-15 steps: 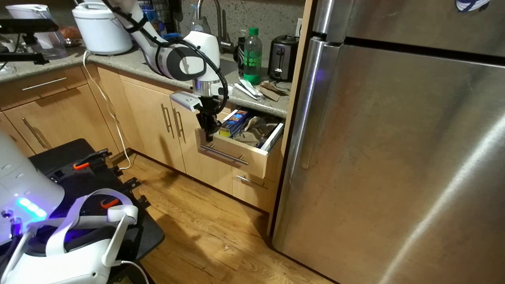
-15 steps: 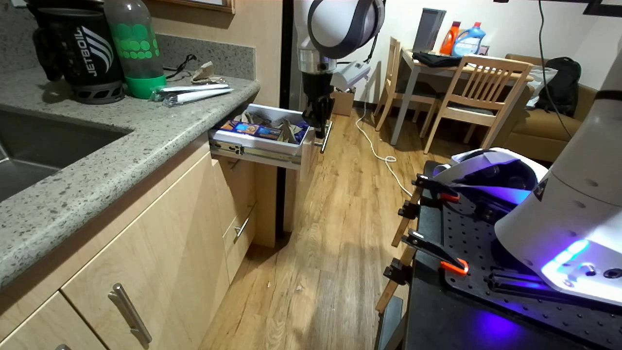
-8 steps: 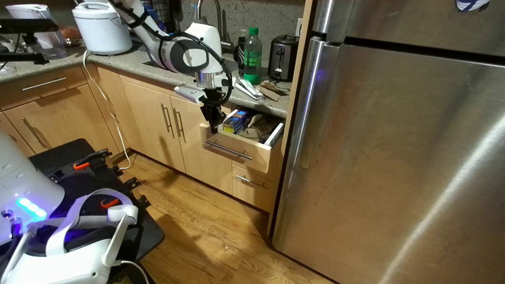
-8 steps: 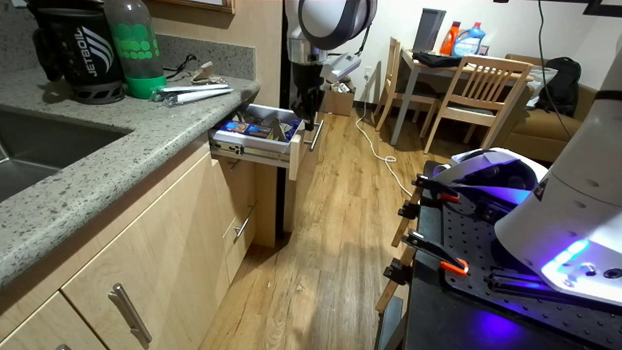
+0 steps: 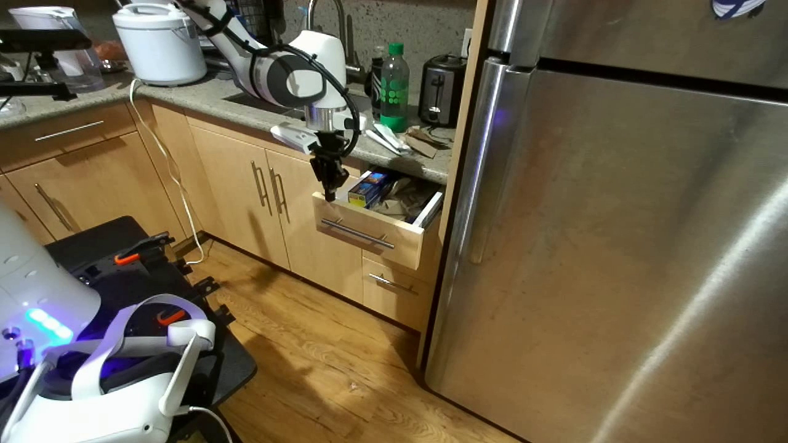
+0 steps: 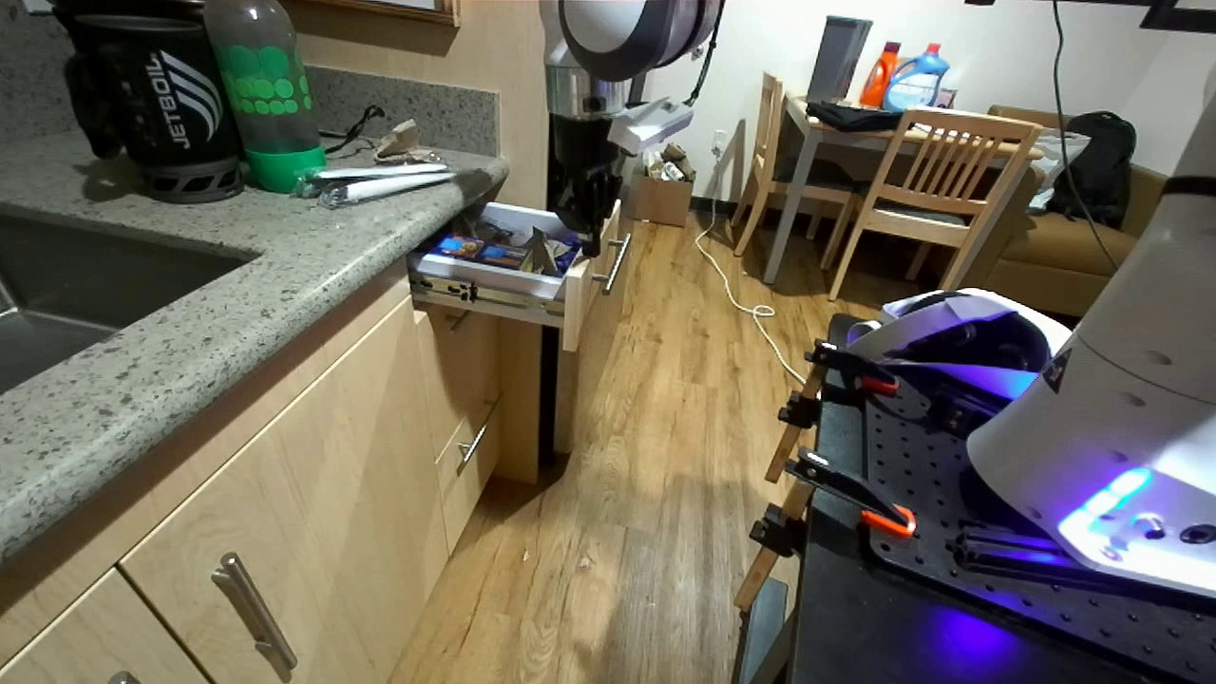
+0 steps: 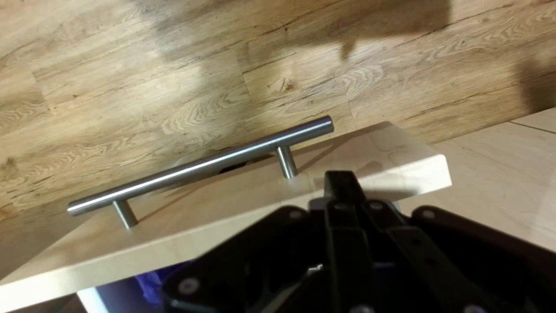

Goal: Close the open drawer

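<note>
Drawer [image 5: 378, 227] open, black "JETBOIL" cup [image 6: 161, 114] on the counter [image 6: 323, 237]

In an exterior view, the speckled counter [image 5: 198, 98] carries a bottle [image 5: 394, 92], a toaster [image 5: 441, 92] at its three o'clock, white sticks [image 5: 389, 139] at six, a pot [image 5: 161, 52] near nine.
</note>
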Robot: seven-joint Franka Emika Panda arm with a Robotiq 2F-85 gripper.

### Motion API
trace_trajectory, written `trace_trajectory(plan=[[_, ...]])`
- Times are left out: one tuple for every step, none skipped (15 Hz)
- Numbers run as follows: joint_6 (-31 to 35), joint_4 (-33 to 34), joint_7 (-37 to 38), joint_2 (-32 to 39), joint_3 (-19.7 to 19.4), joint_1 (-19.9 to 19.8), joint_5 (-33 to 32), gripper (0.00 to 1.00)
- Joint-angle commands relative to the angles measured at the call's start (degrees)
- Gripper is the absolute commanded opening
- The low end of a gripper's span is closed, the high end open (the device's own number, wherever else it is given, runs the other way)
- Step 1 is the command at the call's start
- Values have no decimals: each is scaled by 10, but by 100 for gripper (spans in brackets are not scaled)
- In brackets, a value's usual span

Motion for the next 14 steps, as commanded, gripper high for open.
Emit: trace_trajectory(plan=[[-46,16,-7,-2,5,-3,9,1],[-56,11,-8,-9,4,-3,7,1],[-63,5,-14,-16,5,-5,9,1],[-73,2,-12,-19,4,-4,6,1],[-84,2,-11,-20,3,-4,6,1],[-88,1,-8,-19,2,-4,4,1],[-93,3,-7,-16,2,-5,5,1],[-96,7,-3,-10,1,-4,4,1],[-97,10,-4,-5,1,-6,6,1],[-97,13,-1,0,0,-6,5,1],[-96,17,-3,6,0,-9,10,1],[-94,19,-3,10,0,-10,11,1],[-89,21,-1,15,0,-11,12,1],[-88,25,-1,20,0,-13,14,1]])
